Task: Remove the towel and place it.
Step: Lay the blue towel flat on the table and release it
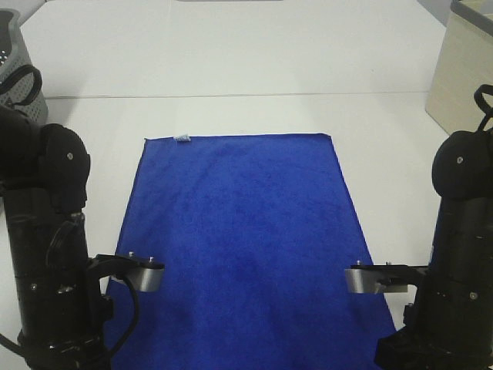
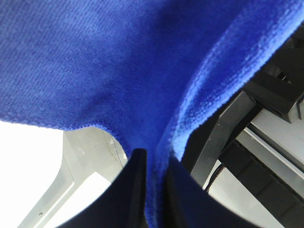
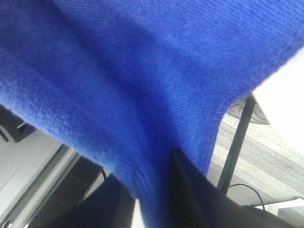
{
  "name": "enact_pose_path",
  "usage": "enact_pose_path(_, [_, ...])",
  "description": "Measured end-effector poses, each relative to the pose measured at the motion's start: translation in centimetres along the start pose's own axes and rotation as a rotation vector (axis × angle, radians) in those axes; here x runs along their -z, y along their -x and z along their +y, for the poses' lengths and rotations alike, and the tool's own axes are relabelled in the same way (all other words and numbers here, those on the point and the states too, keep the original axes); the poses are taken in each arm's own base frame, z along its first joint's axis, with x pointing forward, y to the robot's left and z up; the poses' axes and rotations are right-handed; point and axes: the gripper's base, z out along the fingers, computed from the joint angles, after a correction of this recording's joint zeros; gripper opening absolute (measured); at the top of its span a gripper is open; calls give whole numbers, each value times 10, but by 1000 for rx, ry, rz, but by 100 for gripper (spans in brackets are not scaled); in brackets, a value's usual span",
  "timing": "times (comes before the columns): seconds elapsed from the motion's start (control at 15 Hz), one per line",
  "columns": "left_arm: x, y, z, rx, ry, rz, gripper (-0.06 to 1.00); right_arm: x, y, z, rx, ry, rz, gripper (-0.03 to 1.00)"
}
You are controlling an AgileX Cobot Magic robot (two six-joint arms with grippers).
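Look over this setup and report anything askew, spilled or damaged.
Nothing spilled or damaged. The royal-blue plush rectangular towel lies smooth and square on the white table, with its small white tag at a far corner. Only its near corners are off flat: the left tool and right tool each pinch one.

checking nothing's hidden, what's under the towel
The towel lies spread on the white table, which shows beside it. Anything beneath the cloth is covered.

Towel [image 1: 239, 231] plush blue cloth; table [image 1: 231, 69] smooth matt white.
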Motion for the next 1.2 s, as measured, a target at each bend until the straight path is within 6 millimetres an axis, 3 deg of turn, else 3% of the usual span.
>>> enact_pose_path(0.33, [5, 5, -3, 7, -20, -25, 35, 0, 1, 4, -25, 48, -7, 54])
enact_pose_path(0.4, [8, 8, -4, 3, -19, -39, 42, 0, 0, 5, -34, 52, -2, 59])
enact_pose_path(0.47, [10, 10, -5, 2, -19, -46, 57, 0, 0, 5, -42, 59, 2, 63])
enact_pose_path(0.53, [10, 10, -5, 3, -22, -42, 61, 0, 0, 6, -42, 62, 5, 64])
enact_pose_path(0.8, [22, 13, -10, -21, -11, -75, 63, 20, 11, 14, -9, 65, -23, 64])
enact_pose_path(1.2, [90, 39, -12, -23, 181, -236, 63, 93, 44, 31, 5, -72, -226, 64])
